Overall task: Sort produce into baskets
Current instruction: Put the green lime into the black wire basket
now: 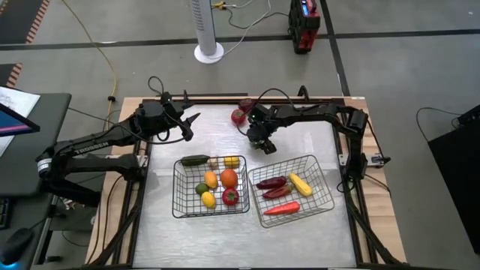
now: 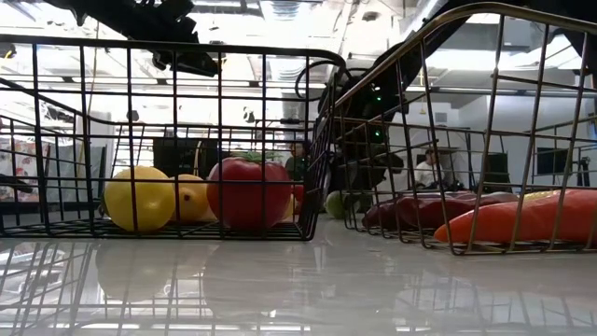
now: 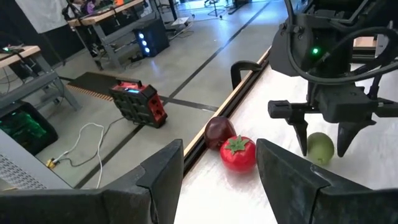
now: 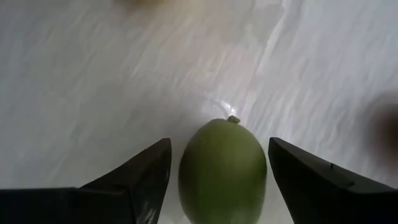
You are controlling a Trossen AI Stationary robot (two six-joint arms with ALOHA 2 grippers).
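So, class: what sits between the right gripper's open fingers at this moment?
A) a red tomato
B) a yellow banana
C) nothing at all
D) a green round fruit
D: the right wrist view shows the green round fruit lying on the table between the right gripper's spread fingers, not yet clamped; the red tomato lies apart, nearer the table edge.

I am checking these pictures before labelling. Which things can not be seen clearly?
- Green fruit: high view, hidden under the right gripper; right wrist view, cut by the edge.
- Dark fruit: left wrist view, partly behind the tomato.
- Left basket: low view, front fruits hide the rest.
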